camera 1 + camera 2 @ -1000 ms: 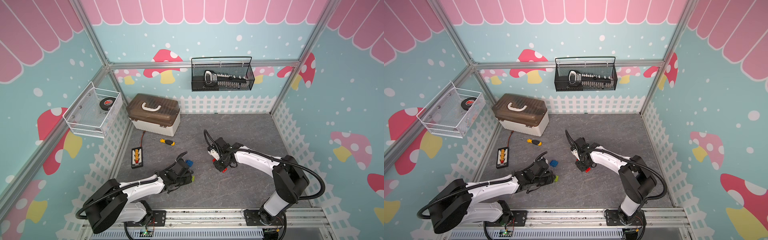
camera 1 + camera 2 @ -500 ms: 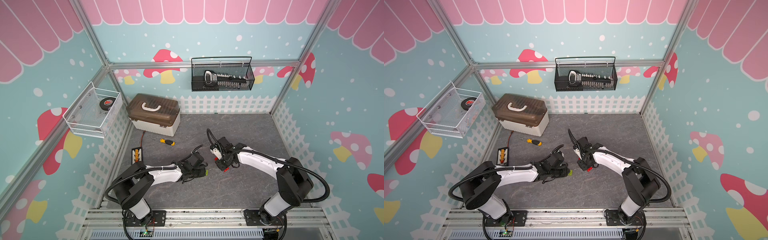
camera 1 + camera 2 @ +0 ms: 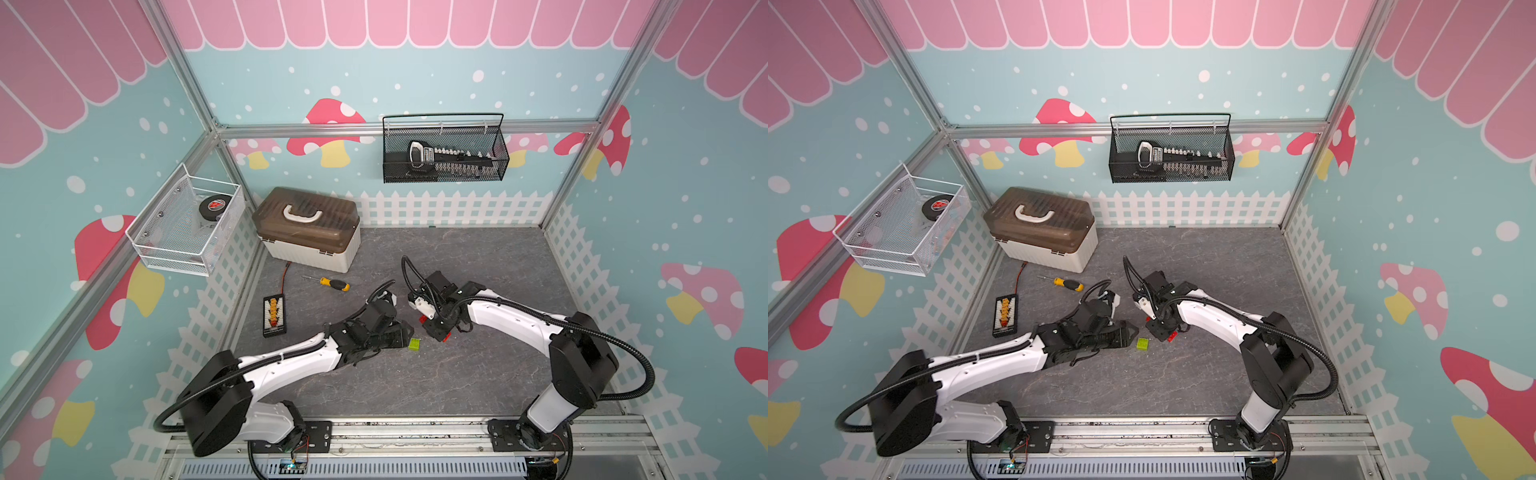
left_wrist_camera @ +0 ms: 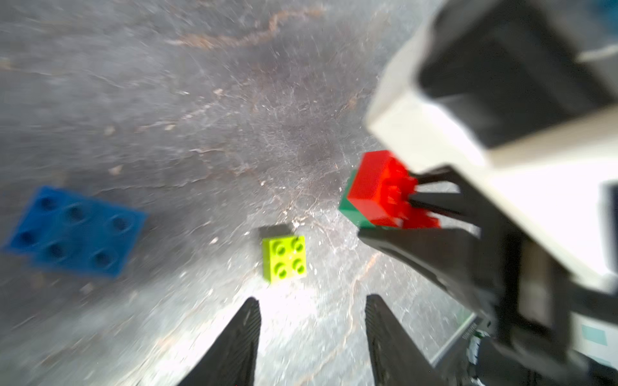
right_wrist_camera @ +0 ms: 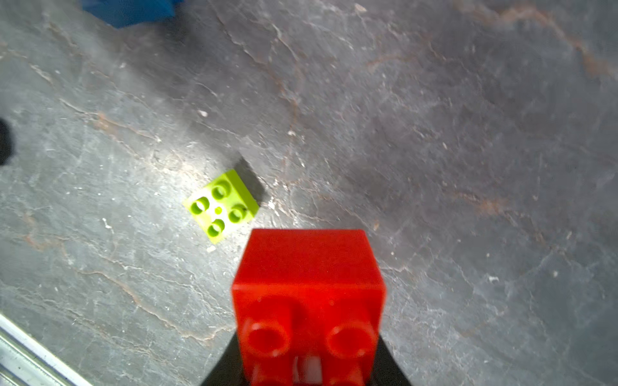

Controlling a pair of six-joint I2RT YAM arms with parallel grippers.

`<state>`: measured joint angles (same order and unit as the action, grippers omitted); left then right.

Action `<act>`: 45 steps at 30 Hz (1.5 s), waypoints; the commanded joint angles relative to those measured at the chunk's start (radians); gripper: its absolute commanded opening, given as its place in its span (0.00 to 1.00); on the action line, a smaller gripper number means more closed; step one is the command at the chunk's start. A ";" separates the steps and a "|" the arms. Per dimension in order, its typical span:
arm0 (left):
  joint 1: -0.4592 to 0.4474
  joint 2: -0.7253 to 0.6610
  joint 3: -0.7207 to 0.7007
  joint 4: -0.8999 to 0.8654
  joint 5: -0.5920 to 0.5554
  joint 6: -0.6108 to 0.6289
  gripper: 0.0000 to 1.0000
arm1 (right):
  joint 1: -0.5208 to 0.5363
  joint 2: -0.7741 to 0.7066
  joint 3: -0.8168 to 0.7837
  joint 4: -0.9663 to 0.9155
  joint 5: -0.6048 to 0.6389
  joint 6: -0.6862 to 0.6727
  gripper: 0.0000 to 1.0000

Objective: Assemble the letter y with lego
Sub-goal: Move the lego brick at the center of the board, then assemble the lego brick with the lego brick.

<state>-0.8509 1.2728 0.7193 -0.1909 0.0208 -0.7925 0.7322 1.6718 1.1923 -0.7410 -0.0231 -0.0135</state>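
Set-down-the-next-brick step, the letter y far from done. The right gripper, centre of both top views, pinches a partial build: red brick on dark-green brick. The left gripper has its fingers spread and empty, drawing back from the lime brick, which lies loose and studs-up on the mat at lower centre of the left wrist frame. A blue brick lies loose at the left edge. Next move probably: back the left gripper away, then bring the held build to the lime brick with the right.
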 commanded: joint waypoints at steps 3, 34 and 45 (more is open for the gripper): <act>0.049 -0.233 -0.171 -0.174 -0.090 -0.007 0.53 | 0.039 0.055 0.031 -0.025 -0.026 -0.141 0.27; 0.269 -0.650 -0.412 -0.342 -0.021 -0.046 0.55 | 0.115 0.219 0.142 -0.060 -0.005 -0.500 0.29; 0.282 -0.647 -0.417 -0.343 -0.021 -0.036 0.55 | 0.119 0.250 0.140 -0.100 -0.027 -0.494 0.28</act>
<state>-0.5804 0.6247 0.3183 -0.5308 0.0006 -0.8230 0.8444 1.8984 1.3521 -0.7971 -0.0322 -0.4786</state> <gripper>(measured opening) 0.551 0.319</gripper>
